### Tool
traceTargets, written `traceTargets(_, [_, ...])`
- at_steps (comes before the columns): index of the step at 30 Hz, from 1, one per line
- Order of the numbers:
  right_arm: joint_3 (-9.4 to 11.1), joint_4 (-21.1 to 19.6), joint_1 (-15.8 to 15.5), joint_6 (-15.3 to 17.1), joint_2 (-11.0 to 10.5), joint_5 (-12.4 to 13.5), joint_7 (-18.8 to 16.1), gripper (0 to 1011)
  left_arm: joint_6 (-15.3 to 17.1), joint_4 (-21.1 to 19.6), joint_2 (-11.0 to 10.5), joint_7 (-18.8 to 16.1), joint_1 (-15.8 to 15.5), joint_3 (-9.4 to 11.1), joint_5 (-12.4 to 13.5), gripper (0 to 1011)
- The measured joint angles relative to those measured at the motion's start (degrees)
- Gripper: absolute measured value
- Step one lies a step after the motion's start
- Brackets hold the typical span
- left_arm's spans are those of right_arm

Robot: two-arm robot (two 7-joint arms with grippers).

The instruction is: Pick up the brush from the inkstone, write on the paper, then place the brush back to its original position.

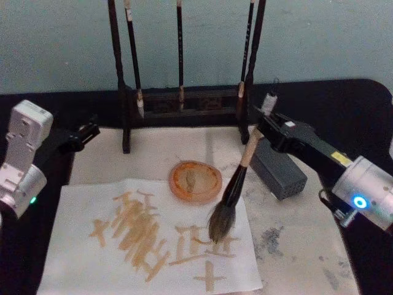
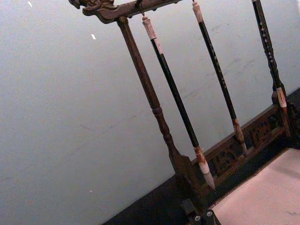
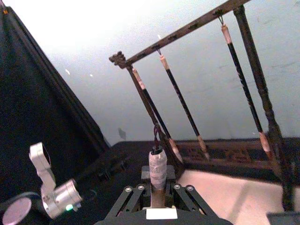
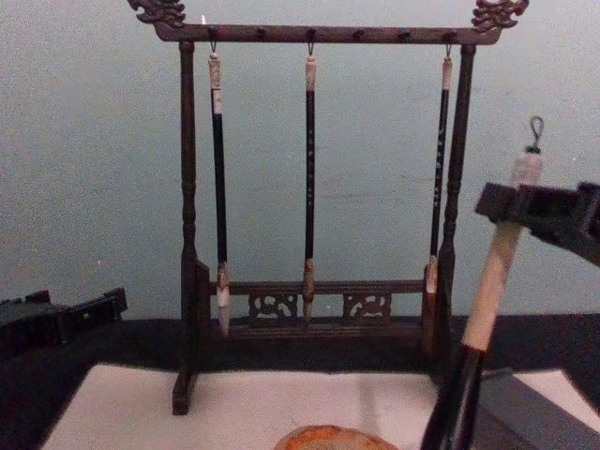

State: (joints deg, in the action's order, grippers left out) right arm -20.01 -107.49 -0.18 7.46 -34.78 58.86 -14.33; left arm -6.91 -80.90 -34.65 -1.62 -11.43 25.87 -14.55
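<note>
My right gripper (image 1: 261,129) is shut on the pale handle of the brush (image 1: 236,184), which slants down to the left. Its bushy grey-brown head (image 1: 221,222) hovers above the paper (image 1: 80,258), a white sheet marked with several tan strokes. In the chest view the brush (image 4: 487,291) hangs from the right gripper (image 4: 517,208) at the right edge. The right wrist view shows the wrapped handle top (image 3: 158,171) standing between the fingers (image 3: 133,199). The inkstone (image 1: 279,172), a dark grey rectangular block, lies just right of the brush. My left gripper (image 1: 83,136) is parked at the left, off the paper.
A wooden rack (image 1: 184,98) with three thin hanging brushes stands behind the paper. A round orange dish (image 1: 195,179) sits at the paper's far edge, close to the brush shaft. A stained off-white mat (image 1: 301,246) lies under everything on the black table.
</note>
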Motion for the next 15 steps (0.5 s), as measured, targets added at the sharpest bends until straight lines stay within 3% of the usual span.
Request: traceTargets(15, [-3.1,4.5,7.0,0.7,4.8,1.3,3.3,189,0.0,0.0,0.0,0.0,0.0,0.0,0.0,1002])
